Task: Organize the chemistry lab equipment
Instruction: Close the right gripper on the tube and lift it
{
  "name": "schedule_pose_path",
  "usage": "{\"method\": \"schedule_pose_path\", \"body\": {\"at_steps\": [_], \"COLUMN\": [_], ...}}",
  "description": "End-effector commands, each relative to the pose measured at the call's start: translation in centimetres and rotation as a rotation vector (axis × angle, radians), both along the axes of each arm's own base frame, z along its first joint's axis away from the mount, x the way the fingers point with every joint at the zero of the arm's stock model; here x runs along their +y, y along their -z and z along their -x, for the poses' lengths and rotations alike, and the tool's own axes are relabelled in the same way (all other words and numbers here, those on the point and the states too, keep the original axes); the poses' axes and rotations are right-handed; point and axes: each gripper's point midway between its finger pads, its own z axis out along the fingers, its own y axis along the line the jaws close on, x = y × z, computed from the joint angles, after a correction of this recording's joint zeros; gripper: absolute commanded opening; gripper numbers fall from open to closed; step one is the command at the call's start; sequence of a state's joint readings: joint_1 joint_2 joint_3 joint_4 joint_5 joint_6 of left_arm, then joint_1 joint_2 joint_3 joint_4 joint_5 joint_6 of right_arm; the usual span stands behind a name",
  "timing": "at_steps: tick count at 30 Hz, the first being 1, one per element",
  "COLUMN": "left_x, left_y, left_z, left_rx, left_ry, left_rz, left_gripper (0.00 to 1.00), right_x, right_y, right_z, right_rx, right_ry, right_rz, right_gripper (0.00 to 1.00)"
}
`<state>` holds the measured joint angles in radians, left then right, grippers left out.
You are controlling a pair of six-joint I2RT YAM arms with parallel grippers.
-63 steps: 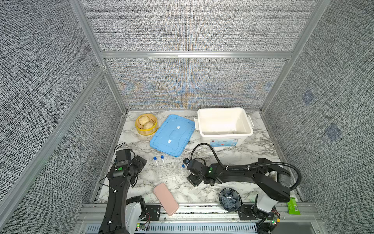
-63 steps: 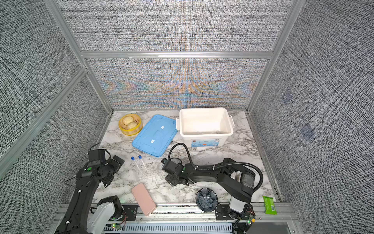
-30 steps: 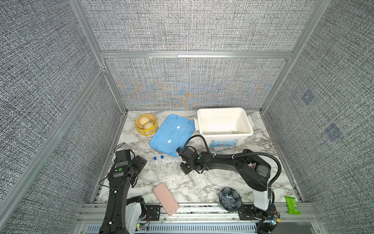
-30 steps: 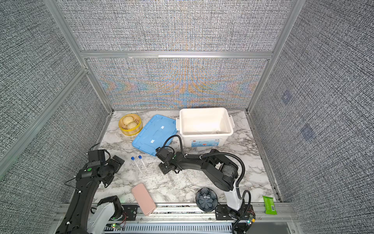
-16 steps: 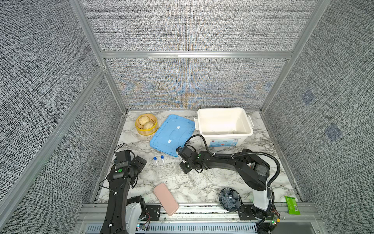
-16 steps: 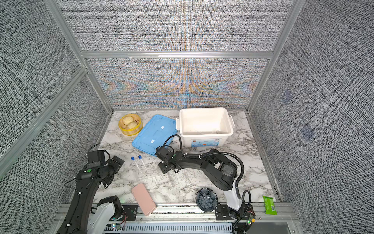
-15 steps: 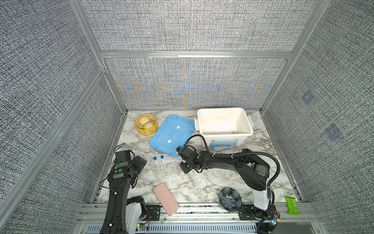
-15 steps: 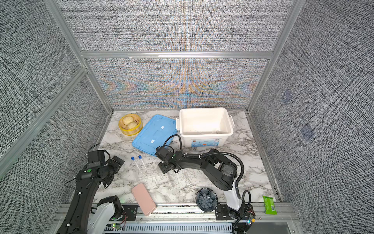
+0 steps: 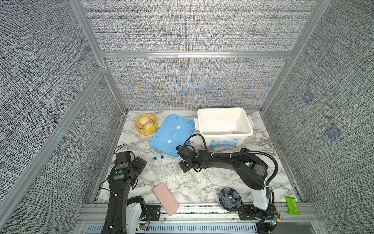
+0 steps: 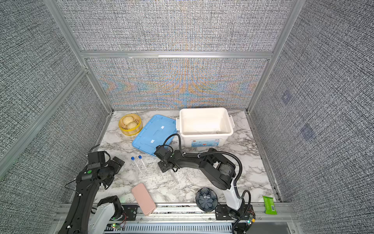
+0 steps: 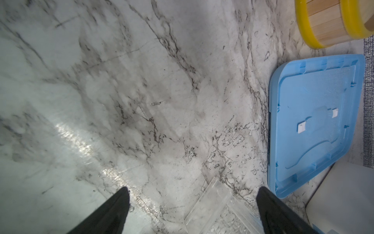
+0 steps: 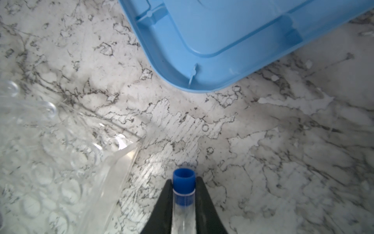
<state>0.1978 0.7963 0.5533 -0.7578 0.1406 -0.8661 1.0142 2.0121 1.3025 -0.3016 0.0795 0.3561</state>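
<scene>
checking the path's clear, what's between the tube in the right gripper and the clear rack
Only bare marble table: the right wrist view shows nothing between the blue-capped tube in the right gripper and the clear rack.

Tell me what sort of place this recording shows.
Probably a staged robot test cell, not a real lab: grey fabric wall panels on an aluminium frame enclose a marble-patterned tabletop, where blue-capped tubes share space with a steamer basket of buns.
</scene>
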Motion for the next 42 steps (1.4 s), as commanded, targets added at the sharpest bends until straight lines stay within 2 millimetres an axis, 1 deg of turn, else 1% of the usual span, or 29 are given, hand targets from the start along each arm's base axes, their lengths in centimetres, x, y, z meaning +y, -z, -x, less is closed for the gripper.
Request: {"method": "schedule_pose_path", "body": {"at_steps": [1,4,7,11,14,21,26,31,34,36,40,42], "left_x": [0.0,-0.5,-0.3,-0.6,-0.4,-0.5,-0.6,-0.5,-0.4,-0.4,-0.3,-0.2], "left_y": [0.0,0.0,0.3,0.2,0.1,0.2,0.3,0.3,0.1,0.1,0.2,0.1], "left_z": [0.0,-0.2,0.1,0.0,0.1,0.3,0.3,0.4,0.4,0.4,0.3,0.2], "left_rx": [-0.002,-0.018,-0.011,-0.018,-0.011,-0.016,-0.019,-0.023,-0.021,-0.022,-0.018,-0.012], "left_ry": [-0.002,0.001,-0.007,-0.005,-0.005,-0.007,-0.014,-0.02,-0.018,-0.02,-0.032,-0.022], "left_rz": [0.001,0.029,0.023,0.037,0.023,0.03,0.038,0.036,0.028,0.026,0.029,0.023], "left_gripper": [0.99,0.99,0.99,0.99,0.99,0.99,0.99,0.99,0.99,0.99,0.99,0.99], "right_x": [-2.8,-2.8,-2.8,-3.1,-3.2,-3.4,-3.1,-3.2,-2.9,-2.3,-1.0,-0.2], "right_y": [2.4,2.2,2.0,2.6,3.0,3.0,1.8,1.4,0.1,-1.3,-4.7,-6.0], "right_z": [1.8,1.9,1.5,1.3,1.2,1.3,1.2,1.1,0.9,0.5,-0.7,-1.0], "right_rx": [0.095,0.092,0.085,0.103,0.112,0.114,0.104,0.098,0.074,0.044,-0.033,-0.064], "right_ry": [0.017,0.025,0.036,0.062,0.068,0.07,0.074,0.074,0.076,0.069,0.062,0.053], "right_rz": [0.121,0.114,0.118,0.166,0.181,0.184,0.158,0.156,0.121,0.072,-0.027,-0.088], "right_gripper": [0.2,0.19,0.19,0.2,0.22,0.21,0.21,0.2,0.2,0.2,0.2,0.19]}}
